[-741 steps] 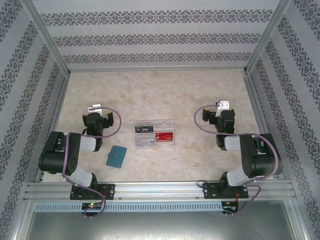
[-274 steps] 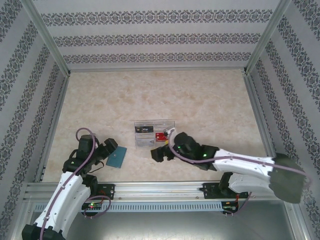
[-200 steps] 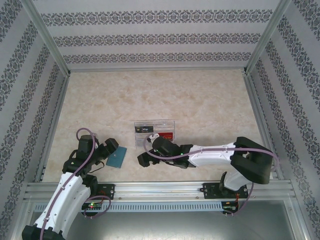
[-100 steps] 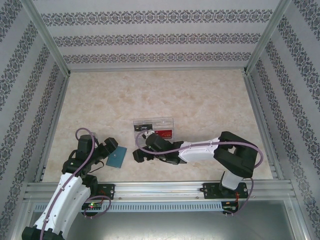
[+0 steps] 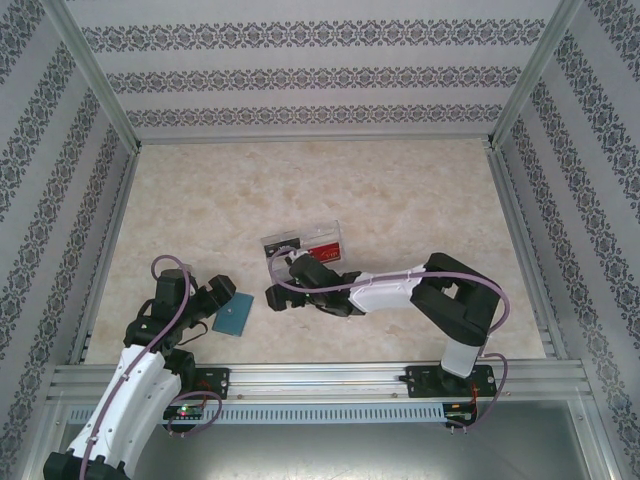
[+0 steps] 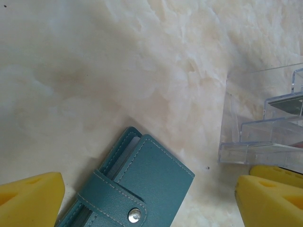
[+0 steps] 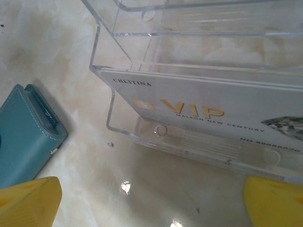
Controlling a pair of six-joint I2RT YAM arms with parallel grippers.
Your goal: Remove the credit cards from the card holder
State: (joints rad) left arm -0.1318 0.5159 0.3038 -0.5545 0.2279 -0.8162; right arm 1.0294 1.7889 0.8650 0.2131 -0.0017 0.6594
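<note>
The table point(image 5: 330, 180) carries everything in the lower middle of the overhead picture, probably so that both arms can reach it. The right arm point(image 5: 400, 290) lies low, stretched from the lower right toward the centre. The right gripper point(image 7: 151, 202) is spread wide and empty, just beside the clear tray point(image 5: 300, 232). The left arm point(image 5: 135, 375) is folded in the lower left. The left gripper point(image 6: 150, 201) gapes wide with nothing in it, hanging over the card holder point(image 6: 142, 184), likely to pin it. The holder lies flat, snapped closed, between the two grippers, so no card is out yet. A white card point(image 7: 203, 111) stands in the tray's front slot.
</note>
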